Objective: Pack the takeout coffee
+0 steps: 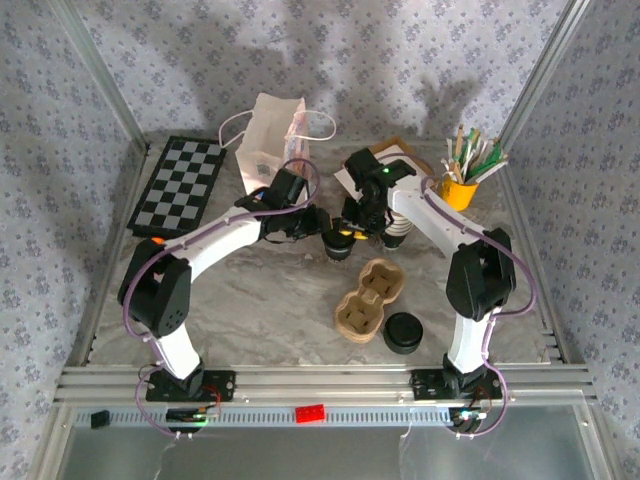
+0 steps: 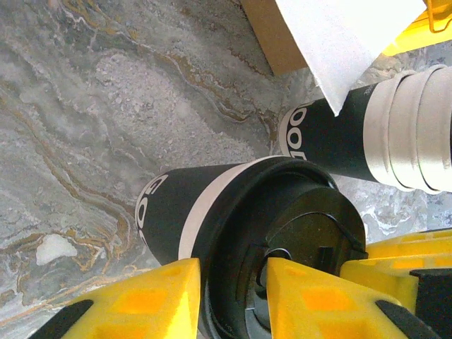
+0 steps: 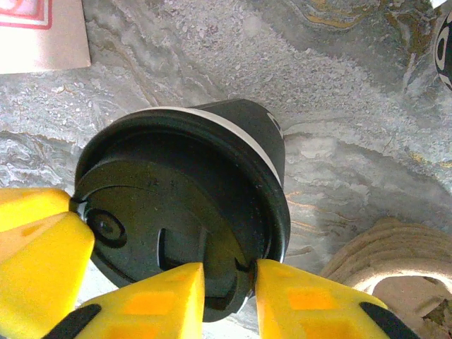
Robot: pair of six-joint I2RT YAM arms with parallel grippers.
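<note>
Top view: you look from high behind the arms, far back, down over the whole table (image 1: 260,300).
Wrist views: close, facing steeply down; both share the lidded cup (image 2: 282,233) (image 3: 176,212).

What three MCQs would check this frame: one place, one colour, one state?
1. The white paper bag stands:
A) at the back, right of the checkerboard
B) on top of the checkerboard
C) at the near edge

2. The stick holder is:
A) red
B) yellow
C) black

3. The black cup at centre is:
A) lidded
B) open-topped
C) lying on its side

Key:
1. A, the bag sits behind the arms, beside the board.
2. B, it is a yellow cup at back right.
3. A, both wrist views show a black lid seated on it.
</note>
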